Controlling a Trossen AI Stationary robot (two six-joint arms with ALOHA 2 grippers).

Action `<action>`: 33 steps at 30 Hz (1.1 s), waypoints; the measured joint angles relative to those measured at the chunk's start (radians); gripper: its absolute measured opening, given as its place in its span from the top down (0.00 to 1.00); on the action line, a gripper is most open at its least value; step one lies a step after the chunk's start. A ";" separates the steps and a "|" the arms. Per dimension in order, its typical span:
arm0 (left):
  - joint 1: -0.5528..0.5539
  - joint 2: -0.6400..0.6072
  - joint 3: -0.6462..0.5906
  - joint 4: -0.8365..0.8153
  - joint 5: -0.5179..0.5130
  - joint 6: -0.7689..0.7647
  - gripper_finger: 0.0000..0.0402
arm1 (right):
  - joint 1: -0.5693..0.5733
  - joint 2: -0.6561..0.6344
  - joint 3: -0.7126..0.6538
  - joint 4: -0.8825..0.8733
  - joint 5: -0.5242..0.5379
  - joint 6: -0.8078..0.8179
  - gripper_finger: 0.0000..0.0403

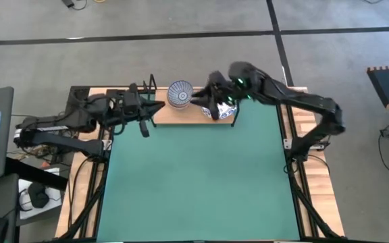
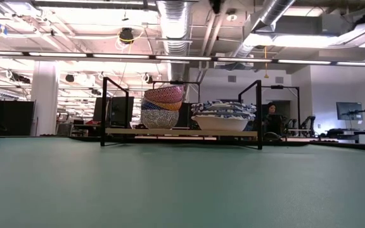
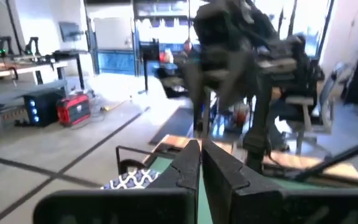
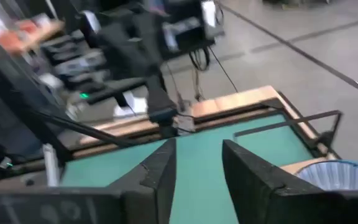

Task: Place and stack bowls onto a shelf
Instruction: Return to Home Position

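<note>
The wooden desk point(image 1: 316, 196) carries a green mat point(image 1: 194, 182) over most of its top, and the shelf point(image 2: 182, 132) stands along the mat's far edge, a pale plank with thin black wire uprights. On the right part of the plank sits a nested stack of wide white bowls point(image 2: 224, 118) with blue lattice rims. Just to its left, and close beside it, stands a taller stack of smaller bowls point(image 2: 162, 107). From the side this stack shows a red patterned bowl on top, a yellow-orange band under it and a grey-blue bowl at the base; from above its top bowl shows a blue patterned inside. Both stacks stand upright on the shelf. The right arm reaches in from the desk's right side, bent at the elbow. Its right tool point(image 1: 206, 101) hangs over the shelf at the white stack, pointing left, with its fingers point(image 4: 166, 174) spread apart and nothing between them. The left arm stretches in from the left side, and its left tool point(image 1: 155, 108) sits at the shelf's left end, pointing right toward the stacks, with its fingers point(image 3: 188, 168) pressed almost together and empty.
</note>
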 joint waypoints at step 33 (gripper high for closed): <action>0.327 -0.430 -0.494 0.170 0.349 0.013 1.00 | 0.290 -1.101 -1.026 0.148 0.293 -0.005 0.96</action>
